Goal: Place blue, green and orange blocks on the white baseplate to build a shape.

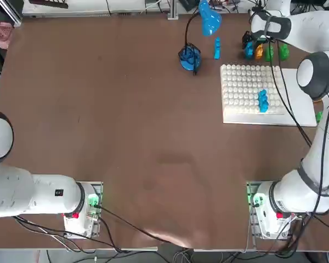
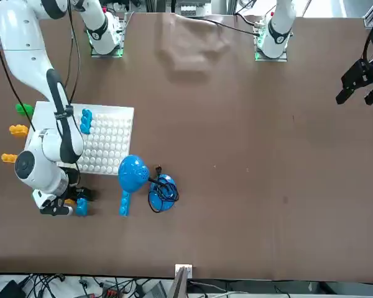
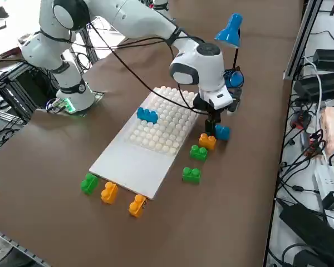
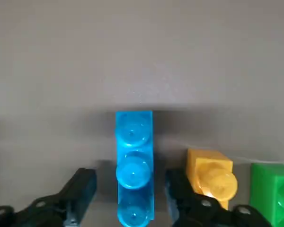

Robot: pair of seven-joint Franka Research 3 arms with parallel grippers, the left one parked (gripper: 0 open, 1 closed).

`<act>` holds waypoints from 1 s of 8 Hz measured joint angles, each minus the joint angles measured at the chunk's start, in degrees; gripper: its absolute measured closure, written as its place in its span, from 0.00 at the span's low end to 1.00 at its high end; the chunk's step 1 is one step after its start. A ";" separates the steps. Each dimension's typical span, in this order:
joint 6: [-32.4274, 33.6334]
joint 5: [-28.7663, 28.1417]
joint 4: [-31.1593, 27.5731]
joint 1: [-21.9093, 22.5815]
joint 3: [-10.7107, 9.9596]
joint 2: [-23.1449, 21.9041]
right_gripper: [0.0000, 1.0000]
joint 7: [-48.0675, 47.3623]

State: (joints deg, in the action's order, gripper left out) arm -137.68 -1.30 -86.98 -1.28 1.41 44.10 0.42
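Blue glossy plastic brick (image 4: 134, 166), lying on the brown counter (image 1: 126, 120) beyond the white studded baseplate (image 1: 247, 93), is straddled by the right pincer (image 4: 128, 201), unclenched; closing and lifting are called for next.

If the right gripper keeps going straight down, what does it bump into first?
Probably the blue block: the right gripper points down with that block between its fingers. The table lies just under it.

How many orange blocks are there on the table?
3. One orange block lies beside the right gripper, open around a blue block. Two others lie on the table past the baseplate's smooth end. None looks hidden.
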 joint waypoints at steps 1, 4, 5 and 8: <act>0.01 0.00 0.00 0.01 0.00 0.00 0.24 -0.01; 0.07 0.06 0.01 0.02 0.00 0.00 0.38 -0.01; 0.09 0.07 0.01 0.02 0.00 0.01 0.41 -0.01; 0.16 0.13 0.02 0.01 -0.01 0.01 0.49 -0.01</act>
State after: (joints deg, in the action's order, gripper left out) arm -137.52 -1.17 -86.96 -1.27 1.39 44.11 0.41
